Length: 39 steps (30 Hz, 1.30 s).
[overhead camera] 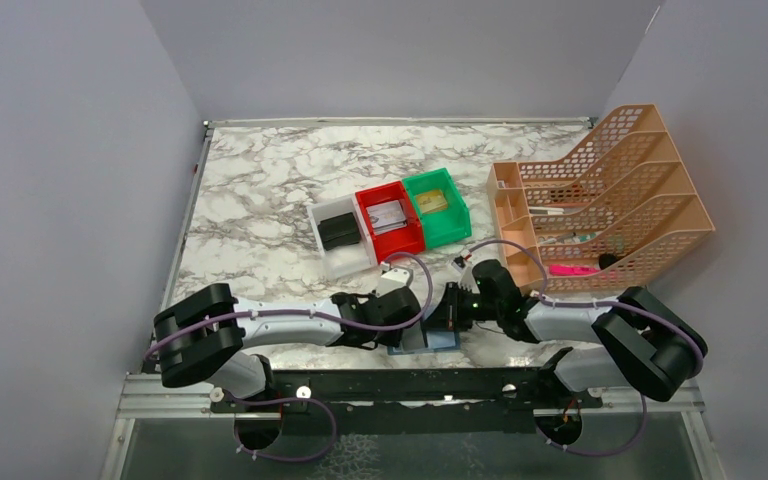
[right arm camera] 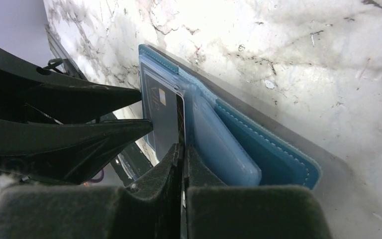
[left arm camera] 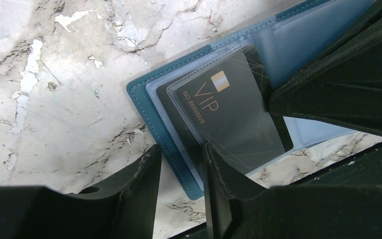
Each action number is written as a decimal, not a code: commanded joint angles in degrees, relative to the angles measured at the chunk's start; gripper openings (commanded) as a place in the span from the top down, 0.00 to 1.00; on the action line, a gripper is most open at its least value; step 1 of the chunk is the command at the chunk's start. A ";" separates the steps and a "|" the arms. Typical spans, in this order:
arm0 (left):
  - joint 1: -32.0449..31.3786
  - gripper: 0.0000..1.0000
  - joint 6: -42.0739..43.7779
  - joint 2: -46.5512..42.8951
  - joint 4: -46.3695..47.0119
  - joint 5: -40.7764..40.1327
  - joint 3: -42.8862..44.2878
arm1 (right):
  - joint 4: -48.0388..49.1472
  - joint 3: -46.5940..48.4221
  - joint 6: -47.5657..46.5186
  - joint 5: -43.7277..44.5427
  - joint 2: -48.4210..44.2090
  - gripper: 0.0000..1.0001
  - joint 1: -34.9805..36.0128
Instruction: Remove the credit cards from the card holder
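The teal-blue card holder (overhead camera: 444,340) (left arm camera: 144,107) (right arm camera: 273,154) lies open on the marble near the table's front edge. A black VIP credit card (left arm camera: 229,114) (right arm camera: 161,114) shows in its clear sleeves. My left gripper (overhead camera: 416,332) (left arm camera: 180,149) is open and straddles the holder's near corner: one finger rests over the sleeves, the other stands off on the marble side. My right gripper (overhead camera: 439,320) (right arm camera: 183,147) comes in from the opposite side, its jaws pressed together on the thin edge of the black card. In the right wrist view, my left gripper's fingers (right arm camera: 94,94) reach in from the left.
Behind the holder stand a white bin (overhead camera: 352,258) with a black wallet (overhead camera: 338,232), a red bin (overhead camera: 400,243) and a green bin (overhead camera: 450,228). An orange file rack (overhead camera: 610,200) fills the right. The table's front rail (overhead camera: 410,385) lies just below the grippers.
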 commanded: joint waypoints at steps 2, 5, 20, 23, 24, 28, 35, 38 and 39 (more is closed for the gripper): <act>-0.77 0.63 -0.62 1.45 -3.40 -0.89 -2.08 | 1.42 -0.55 0.49 -2.69 -0.62 0.99 0.38; -0.88 0.66 -1.14 1.40 -3.45 -1.25 -2.46 | -0.82 -0.49 -0.36 -1.67 -2.09 0.99 0.40; -1.06 0.69 -2.61 1.34 -3.53 -2.16 -3.98 | -9.56 -1.26 -3.79 1.41 -8.72 0.90 -1.72; -1.06 0.70 -2.39 1.34 -3.47 -2.26 -3.89 | -6.41 -0.58 -4.01 -1.53 -4.88 0.83 -1.71; -1.10 0.70 -2.31 1.43 -3.51 -2.25 -3.74 | -4.87 -0.54 -3.87 -2.60 -3.80 0.82 -1.71; -1.15 0.71 -2.17 1.71 -3.51 -2.16 -3.47 | -1.22 0.56 -4.30 -4.25 1.09 0.80 -1.71; -1.15 0.72 -2.26 1.73 -3.43 -2.22 -3.53 | 3.32 0.83 -4.04 -6.31 6.28 0.80 -1.71; -1.15 0.72 -2.26 1.83 -3.36 -2.38 -3.53 | 3.23 0.30 -3.81 -5.29 5.48 0.92 -1.74; -1.16 0.72 -2.26 1.83 -3.41 -2.49 -3.53 | 3.16 0.11 -3.84 -5.22 5.06 0.96 -1.72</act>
